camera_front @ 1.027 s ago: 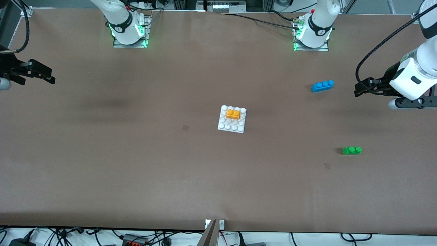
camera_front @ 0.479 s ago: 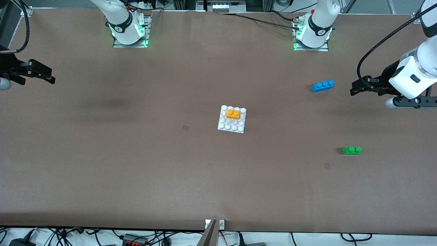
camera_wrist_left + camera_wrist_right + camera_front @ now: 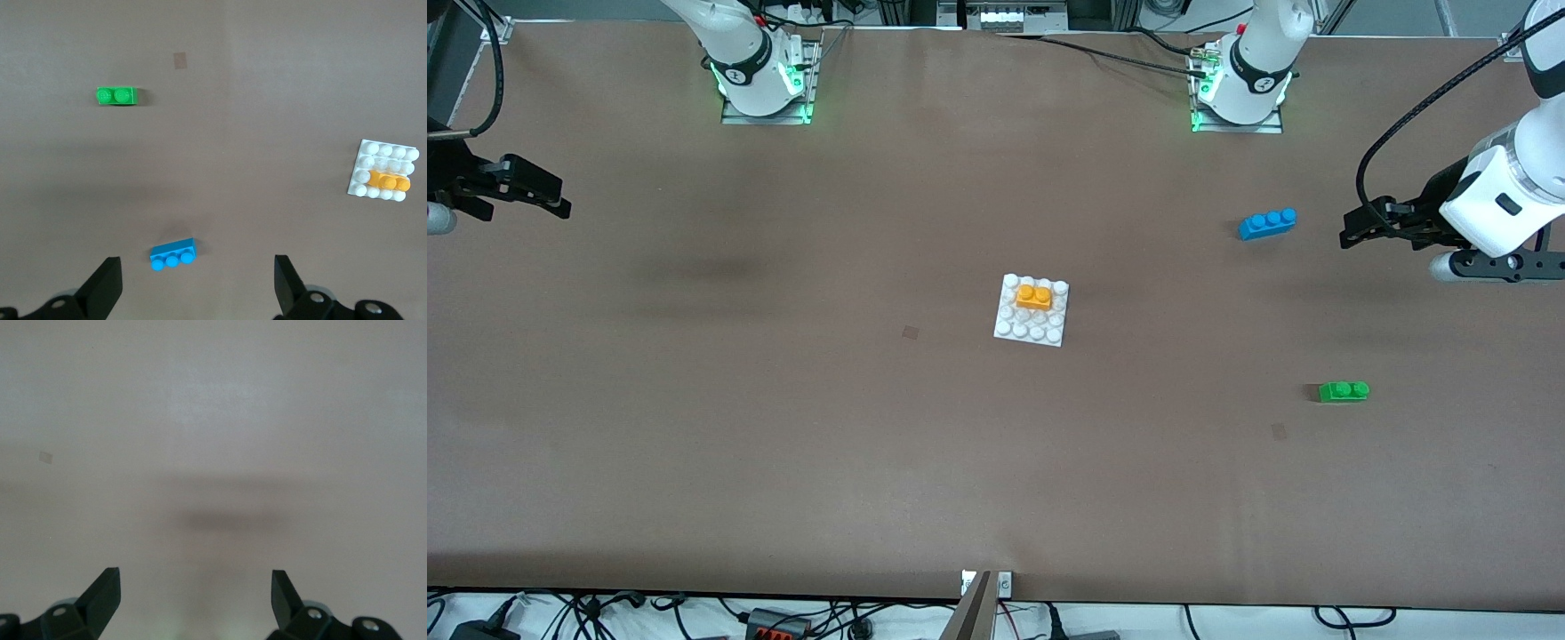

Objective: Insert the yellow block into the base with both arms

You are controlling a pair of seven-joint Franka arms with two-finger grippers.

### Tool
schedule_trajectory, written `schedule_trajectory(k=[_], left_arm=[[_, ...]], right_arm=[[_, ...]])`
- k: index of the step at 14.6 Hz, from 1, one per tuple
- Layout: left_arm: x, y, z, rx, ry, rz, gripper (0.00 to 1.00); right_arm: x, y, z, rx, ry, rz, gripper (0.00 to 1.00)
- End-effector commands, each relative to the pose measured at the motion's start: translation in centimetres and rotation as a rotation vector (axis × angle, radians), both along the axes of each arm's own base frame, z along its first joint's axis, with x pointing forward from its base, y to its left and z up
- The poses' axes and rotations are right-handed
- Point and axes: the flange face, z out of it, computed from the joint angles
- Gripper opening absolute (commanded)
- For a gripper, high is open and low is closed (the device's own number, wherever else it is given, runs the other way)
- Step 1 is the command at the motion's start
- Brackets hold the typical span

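L end effector (image 3: 1352,233) shifted inward; both open, empty w/ R (image 3: 560,203); yellow block (image 3: 1034,297) on base (image 3: 1008,328).

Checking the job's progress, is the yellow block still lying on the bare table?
No, the yellow block sits on the studded white base, with neither claw near it.

Base (image 3: 1031,311) stands alone — blue brick (image 3: 1267,223), green brick (image 3: 1344,391) well apart.
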Motion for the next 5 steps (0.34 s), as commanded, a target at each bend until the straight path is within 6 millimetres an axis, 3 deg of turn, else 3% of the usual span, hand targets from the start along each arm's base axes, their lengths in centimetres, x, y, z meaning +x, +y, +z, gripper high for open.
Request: schedule_trajectory(k=[1, 5], left_arm=[[-0.23, 0.24, 0.39, 0.007, 0.003, -0.012, 1.00], [-0.23, 0.23, 0.39, 0.005, 0.003, -0.013, 1.00]], right_arm=[[-0.22, 0.18, 0.53, -0.008, 0.001, 0.002, 1.00], [-0.22, 0.18, 0.53, -0.008, 0.001, 0.002, 1.00]])
